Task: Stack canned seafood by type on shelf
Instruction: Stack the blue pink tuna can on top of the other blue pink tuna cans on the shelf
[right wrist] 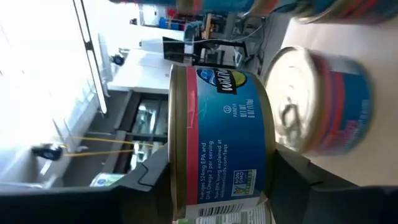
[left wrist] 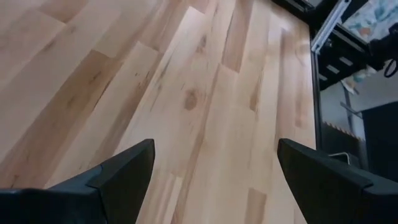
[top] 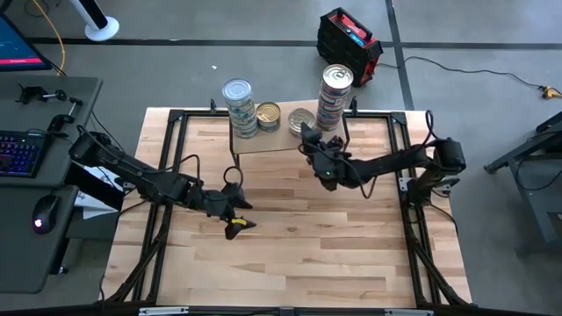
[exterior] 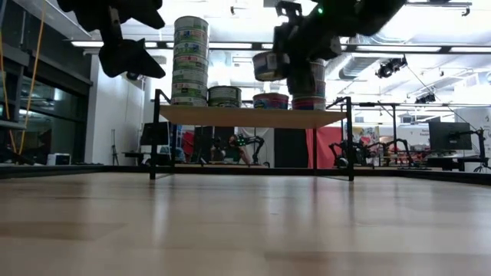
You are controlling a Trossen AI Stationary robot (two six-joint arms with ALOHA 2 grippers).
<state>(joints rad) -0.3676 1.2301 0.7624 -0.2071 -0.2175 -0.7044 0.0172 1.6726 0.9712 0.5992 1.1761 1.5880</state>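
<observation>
The shelf (top: 279, 139) (exterior: 253, 116) stands at the table's far side. On it are a stack of tins (top: 239, 107) (exterior: 190, 60) at the left, a single tin (top: 269, 116) (exterior: 224, 95), another single tin (top: 299, 116) (exterior: 270, 100), and a taller stack (top: 335, 89) (exterior: 309, 88) at the right. My right gripper (top: 311, 142) (right wrist: 217, 186) is shut on a blue-labelled tin (exterior: 269, 66) (right wrist: 217, 143), in the air above the shelf's right half. My left gripper (top: 235, 216) (left wrist: 214, 180) hangs open over the bare tabletop, near of the shelf. My right gripper pinches the blue-labelled tin between its two fingers (right wrist: 149, 180), one on each flat end. The tin is lifted clear of the shelf and sits about upright, just above the single tin (right wrist: 323, 106) on the board.
Black metal frame rails (top: 176, 158) run along the table's left, right and far edges. Bare wood (top: 299, 254) lies between the arms and the near edge. A desk with keyboard and mouse (top: 26, 158) stands to the left, off the table.
</observation>
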